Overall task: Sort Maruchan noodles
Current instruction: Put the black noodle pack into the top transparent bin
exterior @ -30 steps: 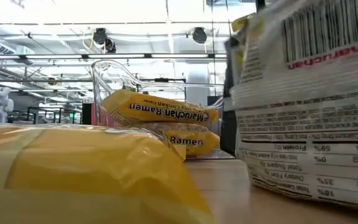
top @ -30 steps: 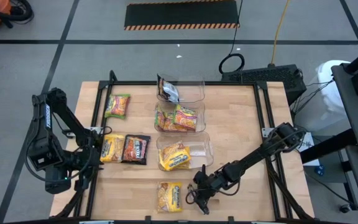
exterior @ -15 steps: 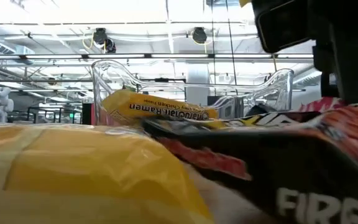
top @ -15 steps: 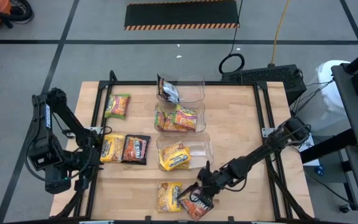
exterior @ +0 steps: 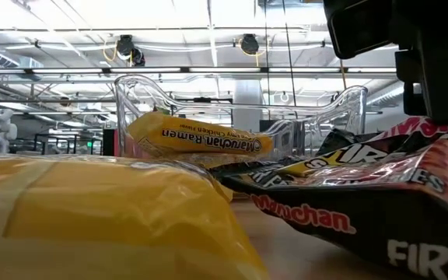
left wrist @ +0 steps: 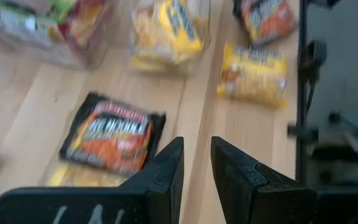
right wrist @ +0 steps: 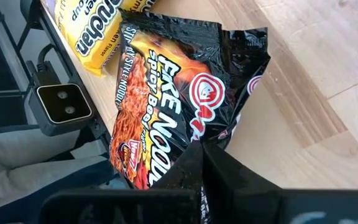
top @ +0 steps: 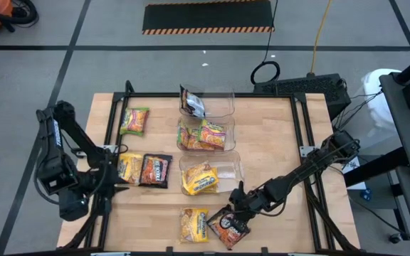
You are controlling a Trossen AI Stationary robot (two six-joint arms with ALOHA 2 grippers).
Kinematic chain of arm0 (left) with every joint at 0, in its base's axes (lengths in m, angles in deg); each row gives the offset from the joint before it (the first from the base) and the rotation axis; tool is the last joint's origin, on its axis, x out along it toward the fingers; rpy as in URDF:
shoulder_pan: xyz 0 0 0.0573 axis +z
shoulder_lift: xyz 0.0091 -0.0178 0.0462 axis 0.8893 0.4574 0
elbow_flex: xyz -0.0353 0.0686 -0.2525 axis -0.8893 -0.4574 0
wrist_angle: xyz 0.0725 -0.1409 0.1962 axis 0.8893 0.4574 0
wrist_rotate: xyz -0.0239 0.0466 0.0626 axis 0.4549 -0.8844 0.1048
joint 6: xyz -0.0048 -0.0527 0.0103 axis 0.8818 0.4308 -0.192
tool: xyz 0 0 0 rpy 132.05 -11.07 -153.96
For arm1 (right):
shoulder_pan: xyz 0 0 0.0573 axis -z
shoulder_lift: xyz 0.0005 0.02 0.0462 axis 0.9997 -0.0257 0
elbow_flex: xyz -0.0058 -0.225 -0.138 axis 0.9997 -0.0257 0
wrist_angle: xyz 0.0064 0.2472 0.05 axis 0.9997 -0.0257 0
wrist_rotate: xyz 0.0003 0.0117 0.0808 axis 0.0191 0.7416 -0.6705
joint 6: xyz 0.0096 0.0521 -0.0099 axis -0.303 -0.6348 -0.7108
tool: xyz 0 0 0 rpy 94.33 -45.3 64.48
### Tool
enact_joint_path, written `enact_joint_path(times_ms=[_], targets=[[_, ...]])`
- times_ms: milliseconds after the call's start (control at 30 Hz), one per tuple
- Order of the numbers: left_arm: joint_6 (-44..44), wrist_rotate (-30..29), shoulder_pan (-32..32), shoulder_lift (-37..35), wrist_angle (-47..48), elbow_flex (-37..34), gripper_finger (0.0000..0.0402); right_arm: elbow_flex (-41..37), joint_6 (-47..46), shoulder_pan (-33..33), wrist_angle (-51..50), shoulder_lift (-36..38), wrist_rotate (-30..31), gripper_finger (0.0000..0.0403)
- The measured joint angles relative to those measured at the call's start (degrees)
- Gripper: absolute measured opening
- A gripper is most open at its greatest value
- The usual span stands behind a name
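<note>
My right gripper (top: 238, 210) hangs over the table's near edge, shut on a dark Maruchan fire-noodle packet (top: 228, 226). A yellow packet (top: 193, 225) lies flat just left of it. At the table's left side my left gripper (left wrist: 196, 163) hovers open and empty above a dark packet (left wrist: 112, 132) and a yellow packet (top: 128, 168), which lie flat on the wood. A green-yellow packet (top: 134, 121) lies farther back. Three clear bins in a row hold a dark packet (top: 193, 104), green-yellow packets (top: 203, 134) and yellow packets (top: 199, 179). My right gripper pinches the dark packet by one edge (right wrist: 194, 144) between its two fingers, which slant down from the table's right. The packet hangs tilted below the fingers, printed front up. I cannot tell whether its lower end (right wrist: 129, 177) rests on the table.
The three bins (top: 211, 173) run from the table's middle to its far edge. A small camera block (right wrist: 64, 102) sits at the near edge beside the yellow packet. Bare wood (top: 276, 142) spreads over the table's right half.
My right gripper has risen with the dark packet and drawn a little toward the bins. The packet, which showed its white barcode back to the low camera, has swung round and now shows its dark printed front. My left gripper has turned slightly.
</note>
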Motion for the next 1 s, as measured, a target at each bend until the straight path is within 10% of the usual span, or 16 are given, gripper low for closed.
enact_joint_path(times_ms=[567, 1000], targets=[[-43.0, 6.2, 13.4, 0.1, -55.0, -28.0, 0.0086, 0.1, 1.7, 0.0, 0.0, 1.4, -1.7, 0.0], [-40.3, 30.6, 29.1, 1.5, -90.4, -40.3, 0.0086, 0.1, 3.1, 0.1, -2.1, 4.9, 0.0, 0.0]])
